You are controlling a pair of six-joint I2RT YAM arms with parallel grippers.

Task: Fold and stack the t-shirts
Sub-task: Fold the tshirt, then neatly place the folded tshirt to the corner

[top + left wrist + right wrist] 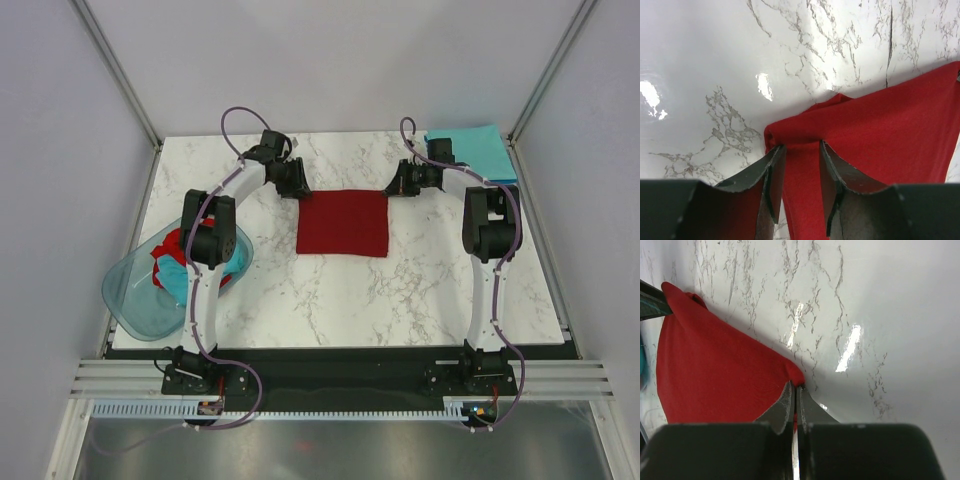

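Gripping this soft, limp red t-shirt by its far corners suits it. It lies flat mid bench, your right pincer pinched tight on one corner, your left pincer parted astride the other.

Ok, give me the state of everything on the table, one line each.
red t-shirt: folded flat and square, mid-table.
teal t-shirt: folded, far right corner.
basin: holds crumpled t-shirts, red and teal.
left gripper: fingers apart, astride a red t-shirt corner.
right gripper: fingers shut on another red t-shirt corner.
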